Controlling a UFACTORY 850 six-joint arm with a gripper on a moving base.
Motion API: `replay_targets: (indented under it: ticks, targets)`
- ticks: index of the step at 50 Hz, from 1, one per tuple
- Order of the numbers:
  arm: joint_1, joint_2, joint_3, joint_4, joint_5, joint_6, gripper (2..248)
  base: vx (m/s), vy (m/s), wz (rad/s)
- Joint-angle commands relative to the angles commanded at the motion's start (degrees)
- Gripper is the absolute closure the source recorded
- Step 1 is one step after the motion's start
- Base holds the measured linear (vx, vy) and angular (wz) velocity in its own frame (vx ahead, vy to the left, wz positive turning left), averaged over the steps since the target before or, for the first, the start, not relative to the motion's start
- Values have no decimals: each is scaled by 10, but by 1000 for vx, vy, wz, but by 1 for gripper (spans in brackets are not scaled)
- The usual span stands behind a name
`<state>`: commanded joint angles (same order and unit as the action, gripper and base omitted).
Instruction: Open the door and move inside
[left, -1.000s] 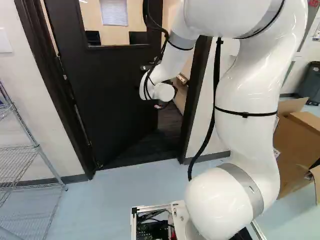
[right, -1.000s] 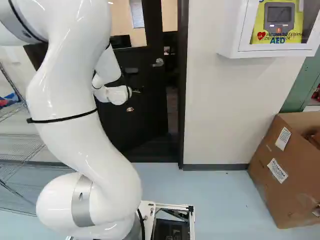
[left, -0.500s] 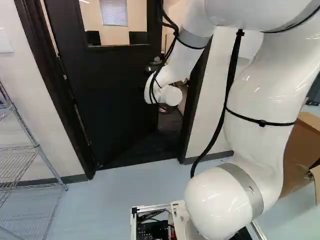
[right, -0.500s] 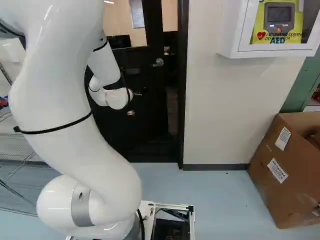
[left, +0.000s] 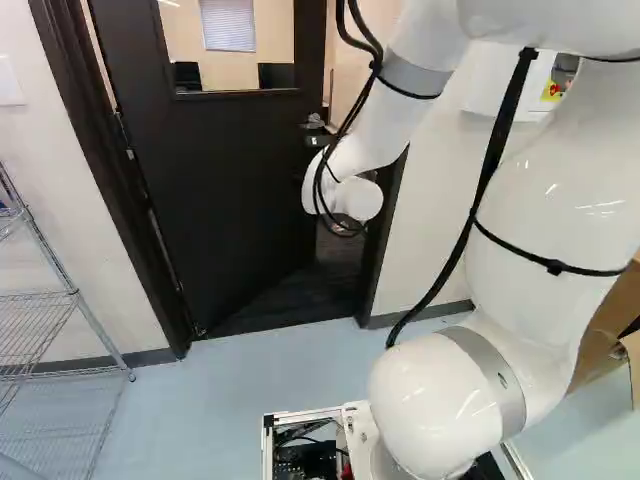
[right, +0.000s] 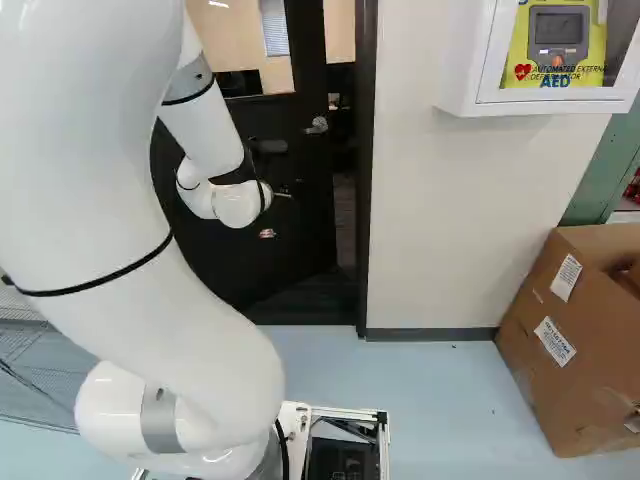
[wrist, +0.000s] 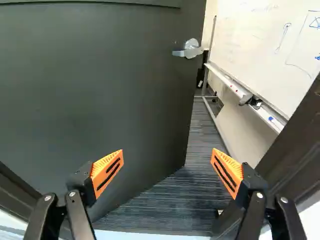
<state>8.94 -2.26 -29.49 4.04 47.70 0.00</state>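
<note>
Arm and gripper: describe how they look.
The arm is glossy white with rounded joints, grey bands and black straps; black cables run along it. The black gripper has two fingers with ridged orange pads marked by black slots.

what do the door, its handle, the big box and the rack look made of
The door: dark, smooth, low-sheen, perhaps painted metal or wood; the look leaves it open.
The handle: likely metal, silvery with bright glints.
The big box: matt brown cardboard, judging by its folded edges and stuck-on labels.
The rack: probably plated metal wire, thin shiny grey rods.
</note>
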Motion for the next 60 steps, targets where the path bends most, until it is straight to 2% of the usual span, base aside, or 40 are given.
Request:
replay_targets:
  ticks: [16, 50, 60]
  targets:
    - [-25, 35, 36, -8, 0, 0, 3, 0, 0, 0]
    - [-92, 88, 87, -57, 0, 0, 3, 0, 0, 0]
    - [-100, 93, 92, -64, 0, 0, 3, 0, 0, 0]
